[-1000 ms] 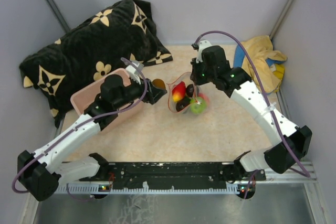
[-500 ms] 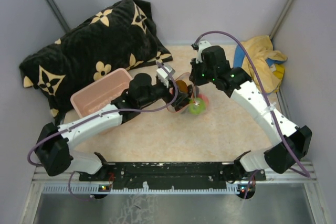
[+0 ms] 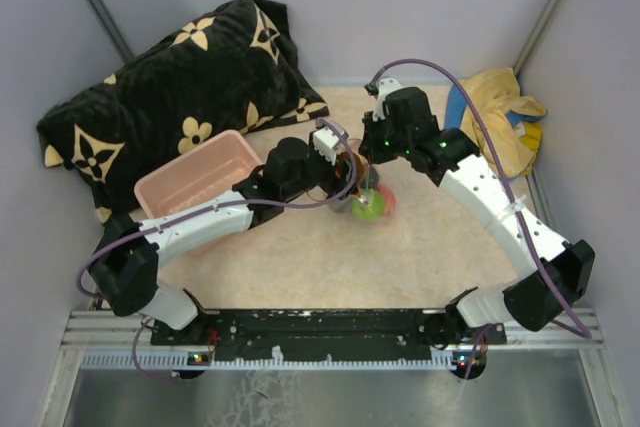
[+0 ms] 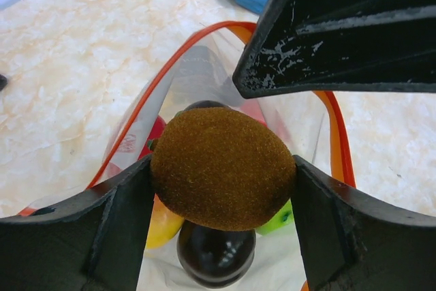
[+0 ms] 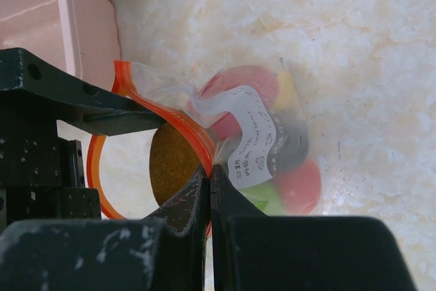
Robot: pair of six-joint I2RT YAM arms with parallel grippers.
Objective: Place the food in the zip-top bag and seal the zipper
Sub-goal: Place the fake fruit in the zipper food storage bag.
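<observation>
The zip-top bag (image 3: 368, 203) stands on the table with its mouth held open. It holds red, yellow, green and dark brown toy fruits (image 4: 214, 253). My left gripper (image 3: 343, 169) is opening to let go of a fuzzy brown kiwi (image 4: 221, 168), just above the mouth inside the orange-red zipper (image 4: 338, 134) loop. My right gripper (image 5: 210, 168) is shut on the bag's zipper rim (image 5: 174, 124) at its far side. In the right wrist view the kiwi (image 5: 174, 161) shows through the mouth and the bag's label and fruits (image 5: 272, 155) lie beyond.
A pink tub (image 3: 190, 187) sits left of the bag, under my left arm. A black patterned pillow (image 3: 180, 77) fills the back left. A yellow and blue cloth (image 3: 500, 112) lies at the back right.
My left arm has swung right from the pink tub, carrying the kiwi to just above the bag's mouth. My right gripper has kept its hold on the rim.
</observation>
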